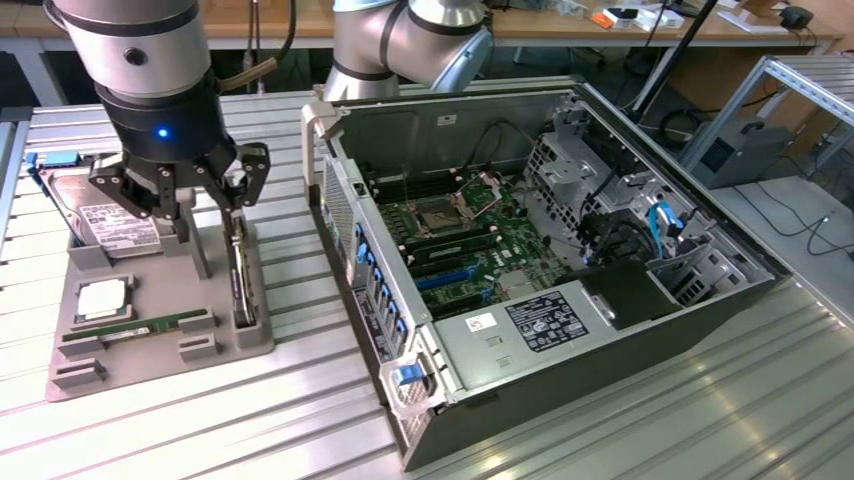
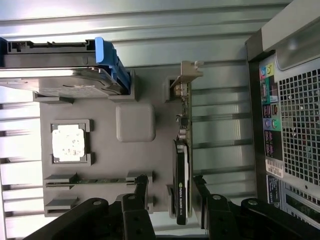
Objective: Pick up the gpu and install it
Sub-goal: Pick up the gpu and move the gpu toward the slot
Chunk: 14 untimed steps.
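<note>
The gripper (image 1: 200, 205) hangs in the upper left of the exterior view, its jaws spread wide and grasping nothing. In the wrist view its fingers (image 2: 141, 186) stand on either side of the gpu (image 2: 181, 170) without touching it. The gpu (image 1: 240, 280) stands on edge in the grey holder tray (image 1: 160, 350), beside the hard drive (image 1: 114, 222). The open computer case (image 1: 534, 250) lies at the exterior view's right.
</note>
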Tool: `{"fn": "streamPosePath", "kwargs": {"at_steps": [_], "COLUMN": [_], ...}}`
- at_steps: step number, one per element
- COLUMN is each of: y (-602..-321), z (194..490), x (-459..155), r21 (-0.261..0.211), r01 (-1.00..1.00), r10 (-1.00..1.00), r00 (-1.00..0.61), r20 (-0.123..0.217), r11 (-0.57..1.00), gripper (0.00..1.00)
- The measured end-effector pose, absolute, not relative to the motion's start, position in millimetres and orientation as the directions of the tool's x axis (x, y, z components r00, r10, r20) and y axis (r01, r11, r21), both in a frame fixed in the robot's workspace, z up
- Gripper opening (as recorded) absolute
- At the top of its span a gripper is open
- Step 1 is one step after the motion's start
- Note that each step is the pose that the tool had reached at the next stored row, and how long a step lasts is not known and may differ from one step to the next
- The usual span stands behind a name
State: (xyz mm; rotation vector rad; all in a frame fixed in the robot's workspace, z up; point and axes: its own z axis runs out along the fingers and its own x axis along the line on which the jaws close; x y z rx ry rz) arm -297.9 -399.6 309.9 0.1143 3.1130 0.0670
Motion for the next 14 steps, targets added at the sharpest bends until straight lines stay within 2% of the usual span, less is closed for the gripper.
{"fn": "streamPosePath", "kwargs": {"at_steps": [14], "y": [-399.6], "z": [298.7], "x": [-292.5], "r21": [0.044], "r01": [0.073], "r10": [0.074], "r00": [-0.997], "r20": [-0.024], "r11": [0.996], "gripper": [0.48]}}
